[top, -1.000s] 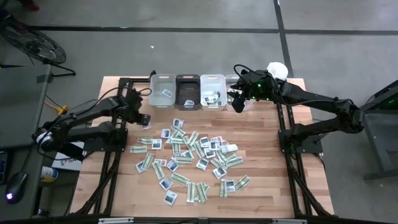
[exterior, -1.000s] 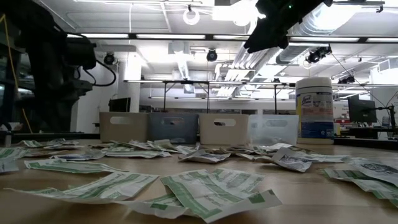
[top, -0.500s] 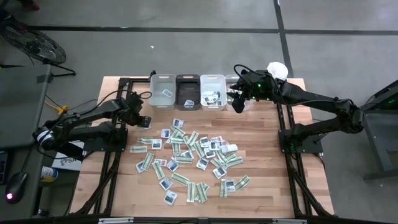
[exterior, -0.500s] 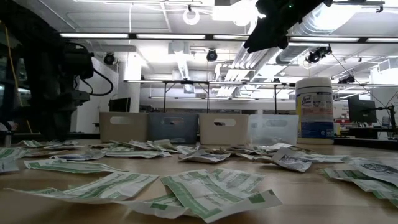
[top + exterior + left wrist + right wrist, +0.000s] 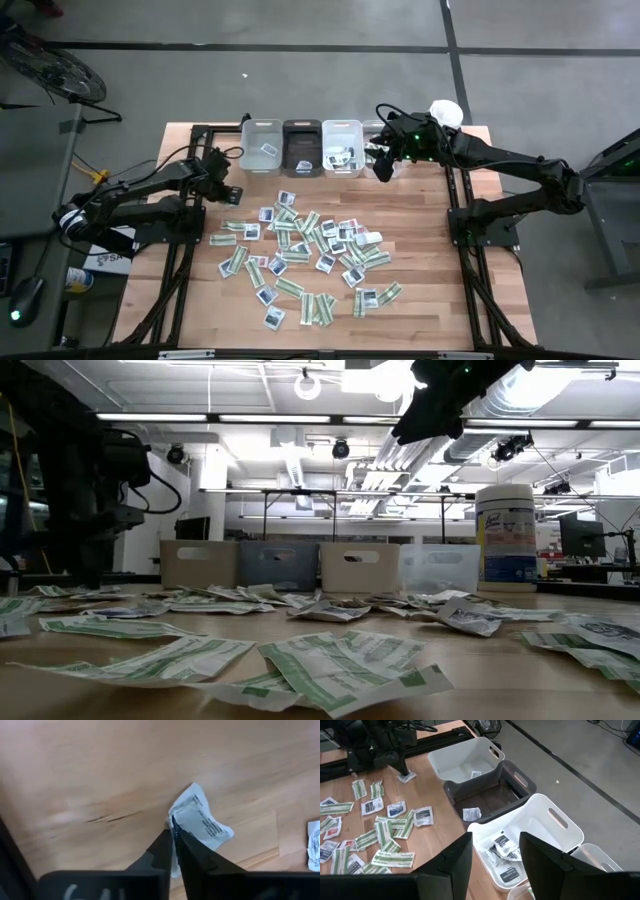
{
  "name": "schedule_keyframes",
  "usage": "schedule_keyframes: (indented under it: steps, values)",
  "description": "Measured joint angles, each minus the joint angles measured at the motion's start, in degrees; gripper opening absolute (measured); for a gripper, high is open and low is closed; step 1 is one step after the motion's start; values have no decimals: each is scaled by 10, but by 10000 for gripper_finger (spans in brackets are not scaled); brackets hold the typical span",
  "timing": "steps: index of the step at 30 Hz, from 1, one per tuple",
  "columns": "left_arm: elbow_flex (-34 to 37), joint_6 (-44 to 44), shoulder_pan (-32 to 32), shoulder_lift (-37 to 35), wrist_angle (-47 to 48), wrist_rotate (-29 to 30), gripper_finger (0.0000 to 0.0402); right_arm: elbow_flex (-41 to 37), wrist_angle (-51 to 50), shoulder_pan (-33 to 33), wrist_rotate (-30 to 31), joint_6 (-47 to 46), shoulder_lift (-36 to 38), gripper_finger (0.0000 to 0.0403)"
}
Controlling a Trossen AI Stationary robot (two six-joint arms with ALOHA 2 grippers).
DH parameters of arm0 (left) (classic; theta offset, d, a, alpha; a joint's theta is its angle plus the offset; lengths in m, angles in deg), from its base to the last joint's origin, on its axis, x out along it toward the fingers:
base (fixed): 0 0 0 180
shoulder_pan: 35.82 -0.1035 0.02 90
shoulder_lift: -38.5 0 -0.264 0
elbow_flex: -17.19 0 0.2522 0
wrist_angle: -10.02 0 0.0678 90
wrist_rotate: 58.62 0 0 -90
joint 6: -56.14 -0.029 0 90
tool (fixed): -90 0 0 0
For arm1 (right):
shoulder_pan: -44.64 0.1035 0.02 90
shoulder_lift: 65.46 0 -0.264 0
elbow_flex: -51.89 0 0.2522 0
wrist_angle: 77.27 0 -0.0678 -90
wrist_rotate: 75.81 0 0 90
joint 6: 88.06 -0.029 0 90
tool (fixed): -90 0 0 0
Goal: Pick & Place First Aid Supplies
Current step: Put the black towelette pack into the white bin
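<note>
**A:** Can you see what your left gripper (image 5: 172, 827) has?

**B:** Yes. Its fingers are pinched tight on the edge of a small squarish white paper packet with dark print (image 5: 200, 820). The packet lies crumpled on the light wooden surface (image 5: 430, 260), near its left side. From above, the arm hides that packet, but you get it in both wrist views.

**A:** And the other packets?

**B:** The flat green-and-white and white paper packets (image 5: 310, 250) are spread over the middle of the surface. In the low view, the near ones are blurry.

**A:** What about your right gripper (image 5: 382, 168)?

**B:** Its fingers are spread apart with nothing between them. It hangs above the row of small plastic bins (image 5: 520, 845) at the far edge. The last clear bin is cut off in the right wrist view, and the arm covers part of it from above.
</note>
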Motion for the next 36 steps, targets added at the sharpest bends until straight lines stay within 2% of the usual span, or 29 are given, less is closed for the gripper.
schedule_keyframes:
  steps: [7, 12, 23, 27, 36]
  values:
    - [0, -14, 0, 0, -6, -1, 3, 0, -12, 0, 0, 3, 0, 158]
    - [-10, -45, 0, -8, -8, -28, 1, -1, -12, 0, 0, 4, 0, 156]
    - [-122, -127, 5, -76, -10, -76, 0, -1, -4, 0, -25, -15, 0, 157]
    - [-168, -159, 31, -91, -48, -56, 0, -1, 35, 0, -26, -35, -4, 157]
    - [-204, -199, 103, -69, -271, 63, 0, -1, 214, 17, -62, -95, -62, 157]
